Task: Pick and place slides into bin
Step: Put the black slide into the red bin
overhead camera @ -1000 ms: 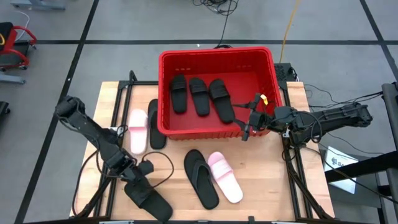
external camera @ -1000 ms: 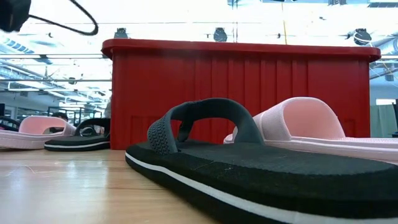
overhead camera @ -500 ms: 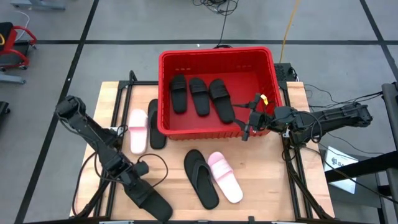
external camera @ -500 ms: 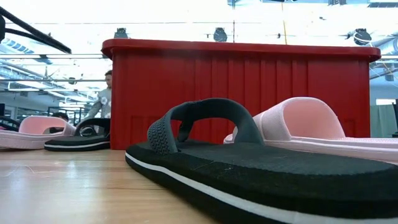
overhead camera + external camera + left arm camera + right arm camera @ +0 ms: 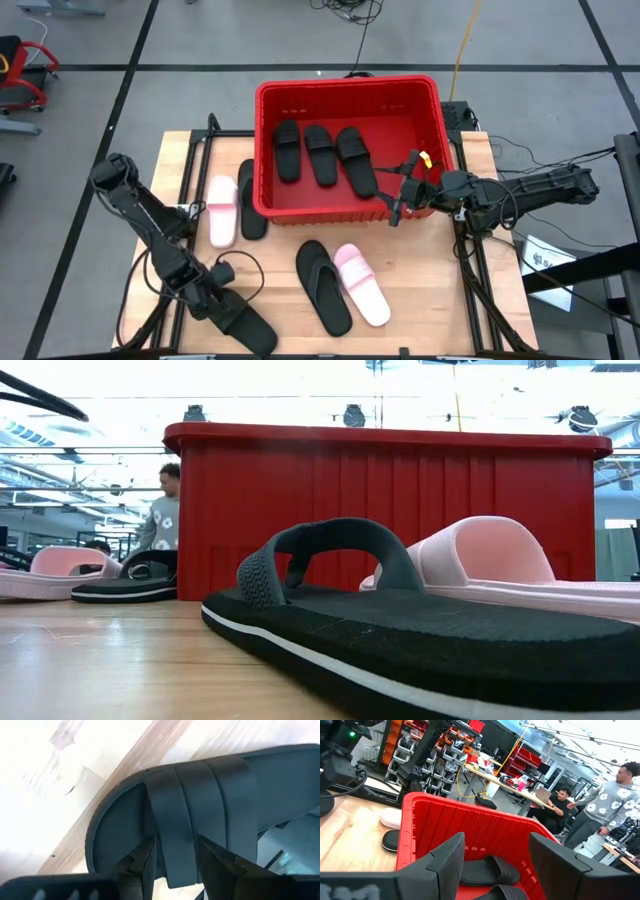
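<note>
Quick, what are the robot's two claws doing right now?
Left gripper: fingers above a black slide's strap, not yet shut.
Right gripper: open, empty, over the red bin.

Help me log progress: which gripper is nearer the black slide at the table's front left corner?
Left. The left gripper is just above that black slide, fingers not yet straddling its strap. The right gripper hangs open over the red bin's right front corner, far across the table.
</note>
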You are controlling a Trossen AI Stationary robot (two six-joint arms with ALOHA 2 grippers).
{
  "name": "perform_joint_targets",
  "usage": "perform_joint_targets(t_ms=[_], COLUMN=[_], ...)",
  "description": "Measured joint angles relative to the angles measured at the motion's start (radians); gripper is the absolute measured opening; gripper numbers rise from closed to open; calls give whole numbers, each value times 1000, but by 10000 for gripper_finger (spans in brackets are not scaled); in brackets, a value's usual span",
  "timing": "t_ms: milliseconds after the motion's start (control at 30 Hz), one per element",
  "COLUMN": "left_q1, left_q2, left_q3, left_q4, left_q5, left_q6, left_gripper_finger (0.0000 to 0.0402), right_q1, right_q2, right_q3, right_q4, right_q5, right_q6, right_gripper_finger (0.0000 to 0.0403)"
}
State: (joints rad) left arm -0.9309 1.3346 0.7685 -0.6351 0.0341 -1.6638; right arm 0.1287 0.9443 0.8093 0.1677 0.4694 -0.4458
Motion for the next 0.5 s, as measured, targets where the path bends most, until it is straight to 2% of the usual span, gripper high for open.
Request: perform_joint_targets(t_ms=[267, 433, 500], left_q1=[-60, -94, -103], left_q2=[0, 0, 0], left_q3=[0, -10, -31], left_q4=[-30, -7, 12], left_q5=[-92, -189, -199], left_q6=[-94, -160, -180], left_gripper_finger=[129, 129, 129], right_q1=[0, -1, -1], right_q2=[0, 0, 0], right_q3=[0, 0, 0], right_q4=[0, 0, 0], right_q5=[0, 0, 0], right_q6=[0, 0, 0], right_gripper_finger=[210, 210, 210])
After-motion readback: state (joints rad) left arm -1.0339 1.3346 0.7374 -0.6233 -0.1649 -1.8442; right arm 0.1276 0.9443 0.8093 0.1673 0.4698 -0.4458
